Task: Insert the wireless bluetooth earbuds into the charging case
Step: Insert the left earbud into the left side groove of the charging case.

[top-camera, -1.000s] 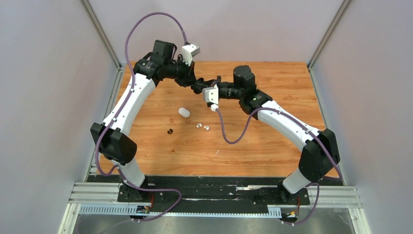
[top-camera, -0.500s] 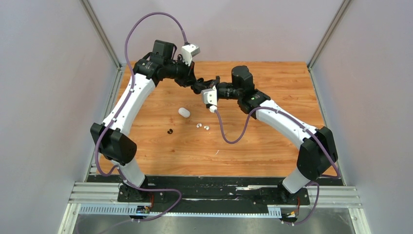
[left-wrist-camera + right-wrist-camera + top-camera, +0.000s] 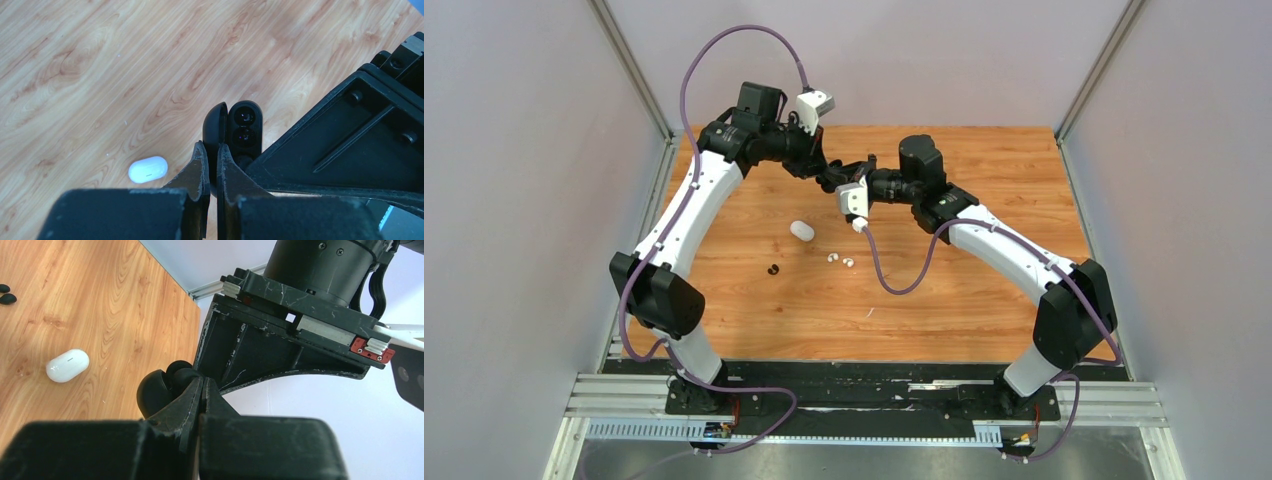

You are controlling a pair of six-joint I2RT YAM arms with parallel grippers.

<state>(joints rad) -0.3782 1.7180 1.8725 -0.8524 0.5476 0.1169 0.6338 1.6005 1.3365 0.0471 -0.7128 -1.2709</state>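
Note:
A black charging case (image 3: 235,127) hangs open above the back of the table, held between both grippers; its domed lid is on the left and two round sockets face the left wrist camera. My left gripper (image 3: 215,150) (image 3: 830,178) is shut on the lid's edge. My right gripper (image 3: 201,382) (image 3: 846,172) is shut on the same case (image 3: 155,390) from the other side. Two black earbuds (image 3: 773,269) (image 3: 6,294) and two white earbuds (image 3: 840,260) lie loose on the wood. A closed white case (image 3: 801,230) (image 3: 147,169) (image 3: 67,365) lies below the grippers.
The wooden table (image 3: 984,290) is boxed in by grey walls at the left, right and back. Purple cables loop from both wrists, the right one hanging low near the white earbuds. The arm bases stand at the near edge.
The right arm has shifted slightly left toward the left gripper. Both grippers stay shut on the black case, and the things on the table have not moved.

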